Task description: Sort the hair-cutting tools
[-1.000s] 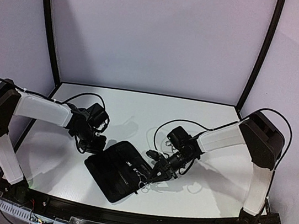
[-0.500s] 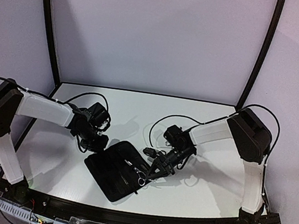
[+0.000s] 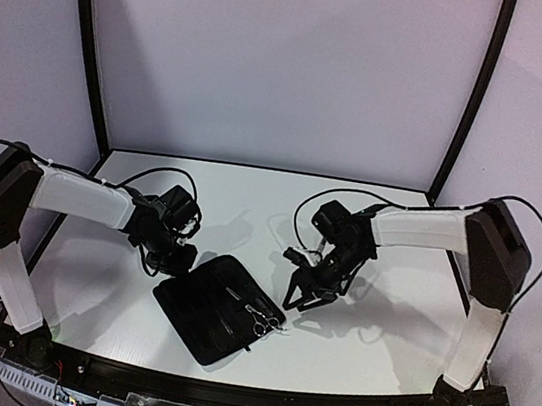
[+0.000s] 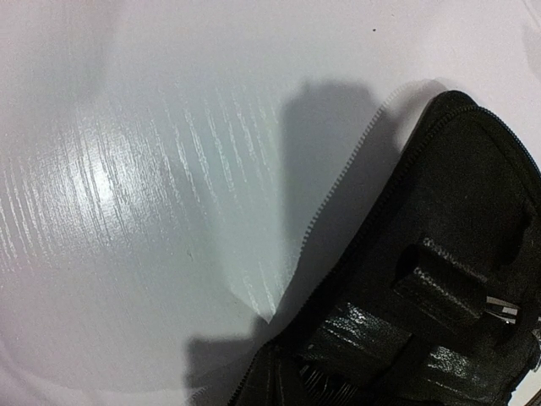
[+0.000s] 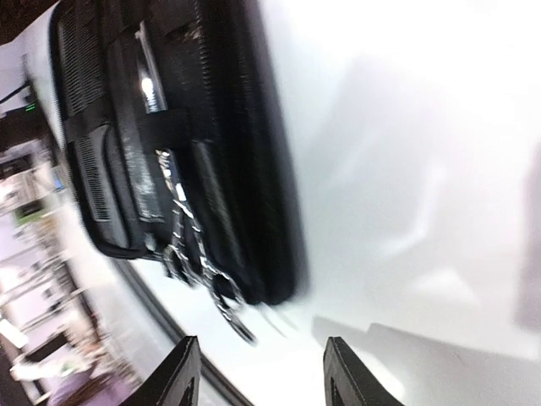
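An open black zip case [image 3: 208,307] lies on the white table [image 3: 367,237]. Silver scissors [image 3: 261,317] rest on its right part, and their ring handles [image 5: 205,275] stick out over its edge. A black comb [image 4: 331,391] shows its teeth under a glossy strap inside the case. My left gripper [image 3: 171,256] sits at the case's far left corner. Its fingers are hidden in the left wrist view, where the zip edge [image 4: 338,190] runs right up to the camera. My right gripper [image 3: 305,295] [image 5: 264,381] hangs open and empty just right of the case.
Black frame posts [image 3: 89,46] and purple walls bound the table on both sides. The table's near rail [image 3: 244,391] runs just below the case. A cable [image 3: 302,215] loops off my right arm above the table.
My right gripper has opened, let go of the scissors on the case and drawn back to the right. The left gripper closed at the case's corner and stayed there.
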Robot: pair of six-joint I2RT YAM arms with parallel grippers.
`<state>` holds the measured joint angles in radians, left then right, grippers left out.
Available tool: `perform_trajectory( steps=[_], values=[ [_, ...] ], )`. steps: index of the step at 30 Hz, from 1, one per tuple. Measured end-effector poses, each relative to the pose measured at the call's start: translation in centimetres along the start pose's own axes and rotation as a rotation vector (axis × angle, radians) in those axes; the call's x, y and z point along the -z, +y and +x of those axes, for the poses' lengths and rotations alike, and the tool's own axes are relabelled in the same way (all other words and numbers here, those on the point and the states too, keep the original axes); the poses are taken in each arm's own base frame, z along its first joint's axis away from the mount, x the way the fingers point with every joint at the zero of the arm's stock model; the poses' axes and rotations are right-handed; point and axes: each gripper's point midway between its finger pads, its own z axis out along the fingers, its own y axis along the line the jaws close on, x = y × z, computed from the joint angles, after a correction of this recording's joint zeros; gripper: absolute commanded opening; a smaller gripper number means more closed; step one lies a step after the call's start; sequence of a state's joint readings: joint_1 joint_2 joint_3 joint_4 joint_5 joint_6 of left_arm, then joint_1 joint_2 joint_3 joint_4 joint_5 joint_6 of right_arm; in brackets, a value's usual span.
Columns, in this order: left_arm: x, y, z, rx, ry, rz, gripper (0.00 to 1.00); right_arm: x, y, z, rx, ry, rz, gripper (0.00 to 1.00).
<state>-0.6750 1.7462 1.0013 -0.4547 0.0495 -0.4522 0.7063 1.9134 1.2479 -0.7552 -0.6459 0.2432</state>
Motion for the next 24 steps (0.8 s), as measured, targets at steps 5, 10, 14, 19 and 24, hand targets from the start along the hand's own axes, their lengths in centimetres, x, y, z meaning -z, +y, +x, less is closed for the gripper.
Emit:
perform_trajectory(
  steps=[5, 10, 14, 19, 24],
  values=[
    [0.0, 0.1, -0.1, 0.001, 0.003, -0.009, 0.01, 1.5, 0.8, 0.7, 0.088, -0.054, 0.177, 0.49],
    [0.0, 0.1, -0.1, 0.008, 0.006, -0.011, 0.01, 0.0, 2.9, 2.1, 0.157, -0.059, 0.299, 0.48],
    [0.0, 0.1, -0.1, 0.013, 0.006, -0.011, 0.01, -0.9, 3.2, 2.5, 0.152, -0.068, 0.366, 0.47],
    [0.0, 0.1, -0.1, 0.018, 0.006, -0.011, 0.01, -1.9, 3.0, 2.0, 0.137, -0.082, 0.437, 0.42],
    [0.0, 0.1, -0.1, 0.02, 0.006, -0.011, 0.01, -2.8, 3.8, 1.6, 0.15, -0.094, 0.463, 0.41]
  ],
)
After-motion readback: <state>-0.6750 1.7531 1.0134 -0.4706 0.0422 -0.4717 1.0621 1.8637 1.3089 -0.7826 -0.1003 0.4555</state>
